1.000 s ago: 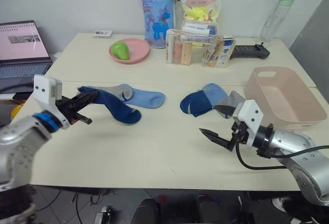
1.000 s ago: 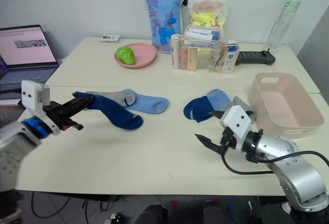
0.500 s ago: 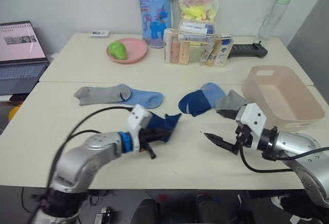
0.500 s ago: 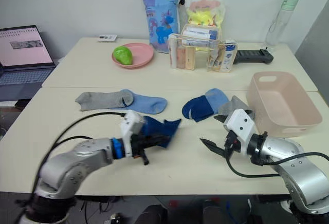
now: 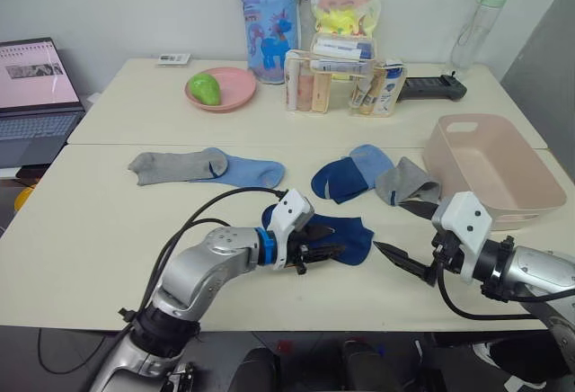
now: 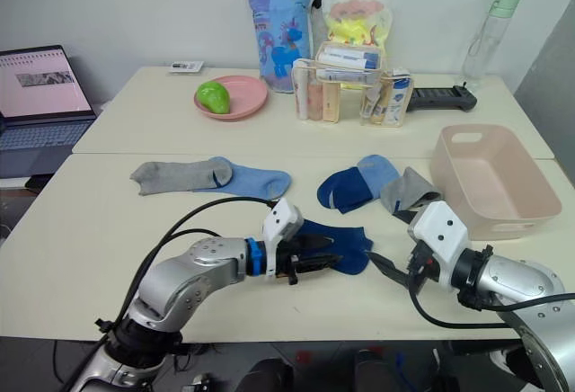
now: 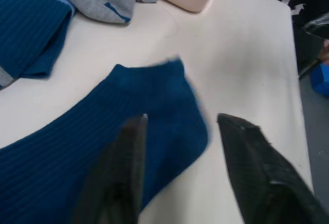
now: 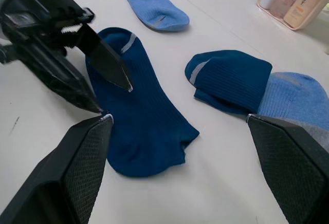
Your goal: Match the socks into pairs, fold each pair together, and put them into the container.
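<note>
fingers (image 7: 123, 172) of the left gripper (image 5: 322, 252) spread apart over a flat navy sock (image 5: 346, 236); right gripper (image 5: 411, 236) wide open, empty, beside it.

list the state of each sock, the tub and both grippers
navy sock: flat, under the left gripper
second navy sock: overlapping a light blue sock
grey sock: flat, overlapping a light blue sock
pink tub: upright, empty
left gripper: open
right gripper: open
</note>
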